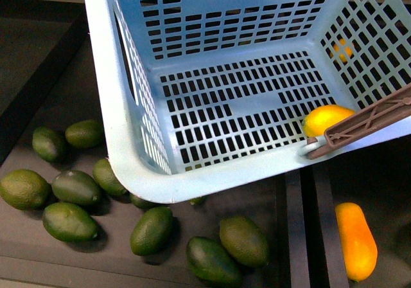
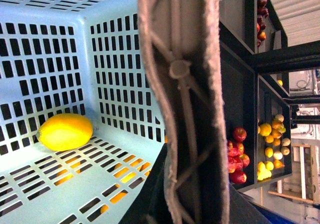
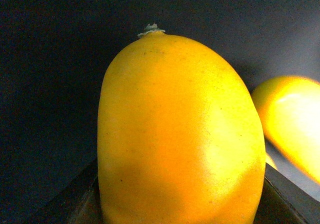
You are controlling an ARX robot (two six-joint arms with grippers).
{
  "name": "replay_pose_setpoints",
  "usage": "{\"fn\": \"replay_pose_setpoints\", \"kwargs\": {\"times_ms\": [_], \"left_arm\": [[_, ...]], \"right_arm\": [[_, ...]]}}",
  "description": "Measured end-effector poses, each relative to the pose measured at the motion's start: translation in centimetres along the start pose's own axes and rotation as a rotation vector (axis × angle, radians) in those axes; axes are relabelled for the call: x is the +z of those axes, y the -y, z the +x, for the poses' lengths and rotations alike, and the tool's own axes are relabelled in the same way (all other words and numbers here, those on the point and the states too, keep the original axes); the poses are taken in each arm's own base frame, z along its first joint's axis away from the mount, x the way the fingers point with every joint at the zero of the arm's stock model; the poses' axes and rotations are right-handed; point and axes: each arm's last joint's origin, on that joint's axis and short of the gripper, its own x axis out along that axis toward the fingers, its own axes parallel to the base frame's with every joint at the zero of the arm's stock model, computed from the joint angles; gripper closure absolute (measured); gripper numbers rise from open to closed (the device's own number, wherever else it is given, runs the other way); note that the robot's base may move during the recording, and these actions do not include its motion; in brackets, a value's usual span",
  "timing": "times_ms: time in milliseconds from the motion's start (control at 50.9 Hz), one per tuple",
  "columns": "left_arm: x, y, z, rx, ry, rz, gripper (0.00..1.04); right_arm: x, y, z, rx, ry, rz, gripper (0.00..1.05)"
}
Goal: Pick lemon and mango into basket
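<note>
The light blue basket [image 1: 128, 140] hangs tilted over the shelves, with the lemon [image 1: 326, 119] lying in its near right corner. In the left wrist view the lemon [image 2: 65, 131] rests on the slotted floor of the basket [image 2: 125, 69]. My left gripper [image 2: 185, 206] is shut on the basket's brown handle [image 2: 182, 84], which also shows in the front view [image 1: 372, 122]. My right gripper [image 3: 182, 209] is shut on the mango [image 3: 180, 134], which fills its view stem end away. Neither gripper shows in the front view.
Several dark green oval fruits [image 1: 70, 220] lie on the dark shelf below the basket. An orange-yellow mango [image 1: 355, 240] lies in the compartment to the right; another mango [image 3: 292, 124] lies beside the held one. Shelves of red and yellow fruit [image 2: 237, 156] stand behind the handle.
</note>
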Motion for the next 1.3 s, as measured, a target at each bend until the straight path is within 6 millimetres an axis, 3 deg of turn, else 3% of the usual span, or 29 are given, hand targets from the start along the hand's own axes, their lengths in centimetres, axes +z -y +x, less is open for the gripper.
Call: {"fn": "replay_pose_setpoints", "kwargs": {"times_ms": [177,334,491,687,825,1021,1296], "left_arm": [[0.0,0.0,0.0,0.002,0.003,0.0,0.99],[0.0,0.0,0.0,0.002,0.003,0.0,0.99],[0.0,0.0,0.0,0.0,-0.001,0.0,0.99],[0.0,0.0,0.0,-0.001,-0.003,-0.001,0.99],[0.0,0.0,0.0,0.002,0.003,-0.001,0.99],[0.0,0.0,0.0,0.001,0.0,0.0,0.99],[0.1,-0.1,0.0,0.005,0.009,-0.002,0.99]], "right_arm": [[3.4,2.5,-5.1,0.069,0.078,0.028,0.43],[5.6,3.4,-11.6,0.175,0.182,0.016,0.43],[6.1,1.9,-17.5,0.284,0.323,-0.088,0.43],[4.2,-1.8,-23.6,0.448,0.426,-0.215,0.43],[2.2,-4.6,-25.0,0.507,0.434,-0.286,0.43],[-1.3,-9.8,-24.5,0.535,0.39,-0.394,0.43],[-2.3,-13.1,-23.8,0.528,0.391,-0.434,0.43]]}}
